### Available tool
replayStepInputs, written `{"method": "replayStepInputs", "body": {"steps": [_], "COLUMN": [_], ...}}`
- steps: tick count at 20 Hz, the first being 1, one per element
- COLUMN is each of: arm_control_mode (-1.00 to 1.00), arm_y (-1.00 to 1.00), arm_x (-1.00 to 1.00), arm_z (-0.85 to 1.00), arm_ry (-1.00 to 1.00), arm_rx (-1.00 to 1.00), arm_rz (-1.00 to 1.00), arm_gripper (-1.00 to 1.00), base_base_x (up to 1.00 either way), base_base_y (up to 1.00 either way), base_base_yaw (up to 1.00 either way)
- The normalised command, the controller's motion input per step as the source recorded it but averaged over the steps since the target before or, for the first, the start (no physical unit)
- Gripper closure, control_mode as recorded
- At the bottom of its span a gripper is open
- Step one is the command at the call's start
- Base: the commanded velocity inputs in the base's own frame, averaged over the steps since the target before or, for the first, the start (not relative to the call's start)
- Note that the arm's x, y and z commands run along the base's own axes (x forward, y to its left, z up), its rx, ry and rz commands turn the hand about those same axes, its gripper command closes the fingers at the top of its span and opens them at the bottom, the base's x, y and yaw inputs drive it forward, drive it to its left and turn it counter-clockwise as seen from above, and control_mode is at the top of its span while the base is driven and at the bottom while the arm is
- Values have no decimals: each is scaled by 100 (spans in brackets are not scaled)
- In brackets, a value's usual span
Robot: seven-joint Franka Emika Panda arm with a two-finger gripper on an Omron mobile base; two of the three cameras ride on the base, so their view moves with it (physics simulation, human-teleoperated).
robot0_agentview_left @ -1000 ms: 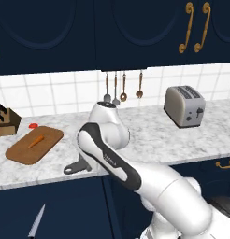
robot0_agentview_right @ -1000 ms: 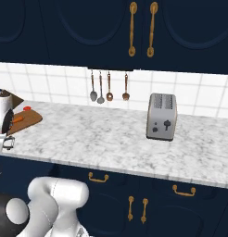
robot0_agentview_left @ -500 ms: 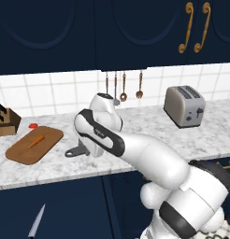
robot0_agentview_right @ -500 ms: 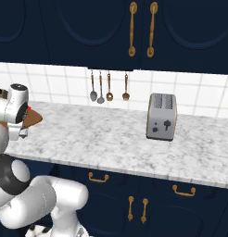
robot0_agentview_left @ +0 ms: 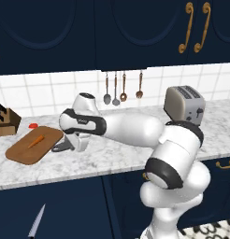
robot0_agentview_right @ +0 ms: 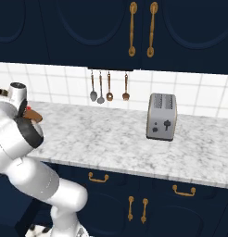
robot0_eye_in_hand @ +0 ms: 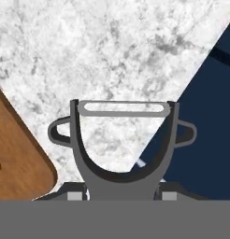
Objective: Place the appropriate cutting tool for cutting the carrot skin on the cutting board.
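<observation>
Gripper (robot0_eye_in_hand: 122, 195) clamping the peeler (robot0_eye_in_hand: 122, 140), carrying it beside the cutting board (robot0_agentview_left: 30, 145); next needs shifting over bare wood, clear of the carrot (robot0_agentview_left: 36, 140)

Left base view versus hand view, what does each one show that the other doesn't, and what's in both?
The left base view alone has the carrot lying on the cutting board, the knife block, a small red object, the toaster, hanging utensils and a knife down in front of the cabinets. The hand view alone gives the peeler close up, its forked head and blade bar above the counter's edge. Both share the peeler in the shut gripper, the board's corner and the marble counter.
</observation>
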Motion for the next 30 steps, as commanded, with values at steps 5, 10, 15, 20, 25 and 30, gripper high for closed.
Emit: {"method": "replayStepInputs", "body": {"steps": [5,10,15,20,25,30], "arm_control_mode": [-100,-100,-100,-100,-100,-100], "arm_y": [41,33,29,13,9,7], "arm_x": [46,39,32,26,19,32], "arm_z": [-17,-17,-21,-16,-17,-18], "arm_ry": [-5,-7,-7,-8,-1,0], "arm_rx": [-2,0,0,0,0,0], "arm_rz": [0,0,0,0,0,0], "arm_gripper": [100,100,100,100,100,100], "base_base_x": [0,0,0,0,0,0], "base_base_y": [0,0,0,0,0,0], "base_base_yaw": [0,0,0,0,0,0]}}
